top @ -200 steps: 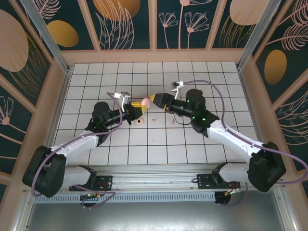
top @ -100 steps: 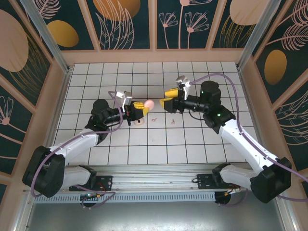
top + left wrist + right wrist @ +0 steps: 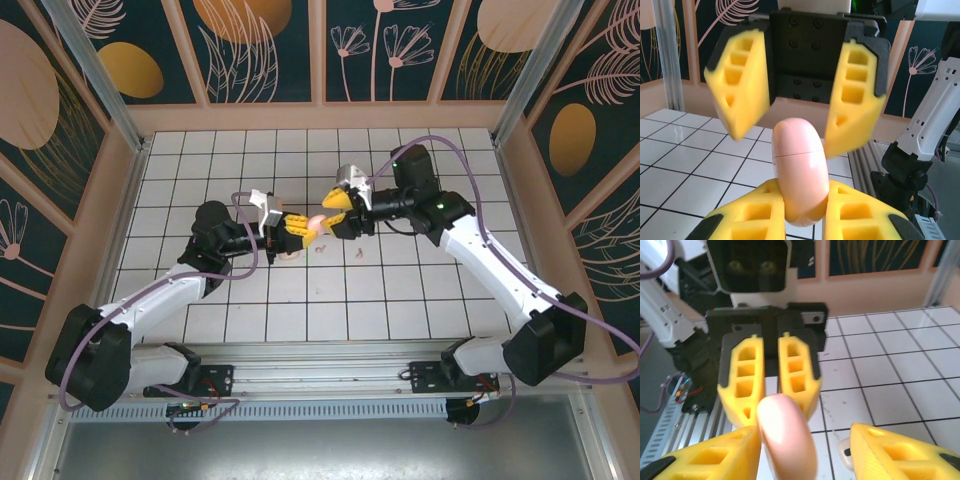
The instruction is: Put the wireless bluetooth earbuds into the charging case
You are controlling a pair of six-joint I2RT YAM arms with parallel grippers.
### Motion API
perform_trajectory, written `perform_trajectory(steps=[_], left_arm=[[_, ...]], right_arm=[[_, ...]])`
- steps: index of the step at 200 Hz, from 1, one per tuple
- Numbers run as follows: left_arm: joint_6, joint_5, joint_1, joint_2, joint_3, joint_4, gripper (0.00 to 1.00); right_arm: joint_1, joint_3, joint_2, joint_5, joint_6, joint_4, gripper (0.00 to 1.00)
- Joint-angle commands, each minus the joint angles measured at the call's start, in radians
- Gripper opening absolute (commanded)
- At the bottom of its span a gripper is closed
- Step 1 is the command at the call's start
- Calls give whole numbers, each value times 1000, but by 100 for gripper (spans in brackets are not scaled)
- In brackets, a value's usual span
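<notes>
My left gripper (image 3: pixel 300 226) (image 3: pixel 802 217) is shut on the lower end of a glossy pink egg-shaped capsule (image 3: pixel 316 221) (image 3: pixel 800 170) (image 3: pixel 785 437) with a seam round it, held above the tiles. My right gripper (image 3: pixel 335 212) (image 3: pixel 807 457) faces it, open, with its jaws astride the capsule's free end. One right finger (image 3: pixel 715 457) touches the capsule and the other (image 3: pixel 900 455) stands apart. The charging case (image 3: pixel 291 254) (image 3: pixel 845 452), pale with a dark spot, lies on the floor below the left gripper. Two tiny earbuds (image 3: pixel 321 247) (image 3: pixel 359 252) lie to its right.
White tiled floor (image 3: pixel 400 290) enclosed by pinkish walls (image 3: pixel 320 115) and metal corner posts. The arm bases and a metal rail (image 3: pixel 320 385) run along the near edge. Open tiles lie behind and in front of the grippers.
The right gripper turned beside the capsule and its jaws narrowed round the free end. The left gripper kept its grip and shifted slightly right.
</notes>
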Motion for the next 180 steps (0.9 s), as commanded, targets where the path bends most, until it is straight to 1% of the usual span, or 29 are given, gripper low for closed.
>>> perform_trajectory(steps=[1,15,32,59,113,136,146,160,180], left_arm=[[52,29,-11,-8,29,0,14],[55,26,-14,-9,30,0,14],[59,21,-17,-11,29,-1,14],[61,12,-18,-18,27,-3,14],[76,4,-19,-28,29,-25,14],[87,1,-21,-29,32,-42,15],[94,-4,-20,-29,33,-54,18],[157,-27,-20,-35,49,-140,28],[244,-57,-20,-38,82,-267,42]], right_arm=[[10,45,15,-53,-90,-90,50],[10,48,20,-56,-100,-104,48],[9,50,22,-68,-118,-119,43],[4,53,22,-87,-153,-157,33],[-2,46,5,-137,-169,-172,32],[-1,58,13,-159,-190,-199,19],[-1,59,12,-155,-193,-202,14],[-2,62,12,-134,-192,-206,8],[-1,74,4,-64,-213,-234,5]])
